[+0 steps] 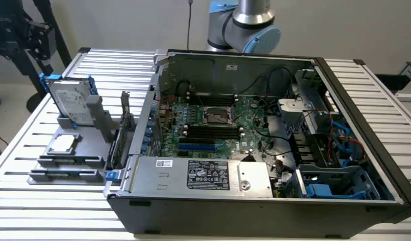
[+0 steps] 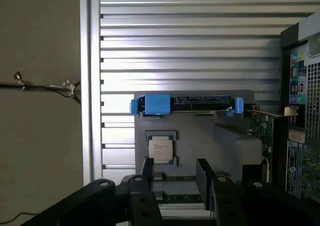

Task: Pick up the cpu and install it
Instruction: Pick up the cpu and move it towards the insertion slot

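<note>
Gripper [image 2: 175,175]: jaws stand apart, nothing between them, nothing held. Both fingers [image 2: 148,172] are clear of the parts.

Landmark: the hard drive [image 1: 70,103], standing on edge in its blue frame on the grey fixture [image 2: 205,131].

The cpu [image 2: 161,150] lies flat on that same fixture, metal top up, seated in its little pocket just beside the foot of the hard drive. It's on the side of the drive that faces me, so cpu and drive are near each other but not touching.

The relation that matters:
- The cpu sits between my fingertips and the hard drive. From me it lies straight ahead toward the drive, a short way short of it.
- It isn't centred on my jaw gap. It lines up with the end of the drive that carries the big blue tab, so it falls nearly in line with my finger on that side and off my midline.
- The chip is close to square, so it has no long axis worth aligning to. Its edges run parallel and square to the drive's broad face, and my finger gap runs along the drive's length too, so rotation looks matched.
- Height over the chip I can't judge from the wrist view, probably well above it.

Install state: the socket [image 1: 217,116] is on the board inside the computer case [image 1: 259,216], well apart from the hard drive. The cpu is not in it.
</note>
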Controlling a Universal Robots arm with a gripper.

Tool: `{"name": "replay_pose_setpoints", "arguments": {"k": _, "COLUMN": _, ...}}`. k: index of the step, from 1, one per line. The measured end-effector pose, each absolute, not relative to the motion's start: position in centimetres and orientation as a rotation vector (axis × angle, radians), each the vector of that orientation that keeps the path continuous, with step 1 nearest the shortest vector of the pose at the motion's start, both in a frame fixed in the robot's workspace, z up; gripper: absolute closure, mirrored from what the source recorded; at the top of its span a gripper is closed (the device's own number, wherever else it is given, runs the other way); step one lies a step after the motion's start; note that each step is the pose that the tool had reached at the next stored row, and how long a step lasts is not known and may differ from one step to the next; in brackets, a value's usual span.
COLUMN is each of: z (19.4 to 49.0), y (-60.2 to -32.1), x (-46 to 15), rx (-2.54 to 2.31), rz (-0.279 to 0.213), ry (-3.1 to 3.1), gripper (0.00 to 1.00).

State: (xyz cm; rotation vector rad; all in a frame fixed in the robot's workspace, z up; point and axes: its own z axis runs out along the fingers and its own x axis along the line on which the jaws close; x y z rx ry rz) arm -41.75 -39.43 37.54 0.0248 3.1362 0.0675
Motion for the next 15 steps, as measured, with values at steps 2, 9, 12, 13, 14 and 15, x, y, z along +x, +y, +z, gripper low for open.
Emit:
{"name": "replay_pose_setpoints", "arguments": {"k": 2, "z": 37.2, "y": -39.4, "x": -41.8, "rx": 0.022, "rz": 0.068, "ry": 3.137, "gripper": 0.47}}
{"name": "replay_pose_setpoints", "arguments": {"k": 9, "z": 35.9, "y": -39.7, "x": -41.8, "rx": -0.007, "rz": 0.068, "ry": 3.139, "gripper": 0.35}}
{"name": "replay_pose_setpoints", "arguments": {"k": 12, "z": 35.4, "y": -39.9, "x": -41.8, "rx": -0.022, "rz": 0.068, "ry": 3.141, "gripper": 0.35}}
{"name": "replay_pose_setpoints", "arguments": {"k": 13, "z": 35.2, "y": -40.0, "x": -41.8, "rx": -0.026, "rz": 0.068, "ry": 3.141, "gripper": 0.35}}
{"name": "replay_pose_setpoints", "arguments": {"k": 14, "z": 35.0, "y": -40.0, "x": -41.8, "rx": -0.029, "rz": 0.068, "ry": 3.142, "gripper": 0.35}}
{"name": "replay_pose_setpoints", "arguments": {"k": 15, "z": 34.8, "y": -40.0, "x": -41.9, "rx": -0.031, "rz": 0.068, "ry": 3.142, "gripper": 0.35}}
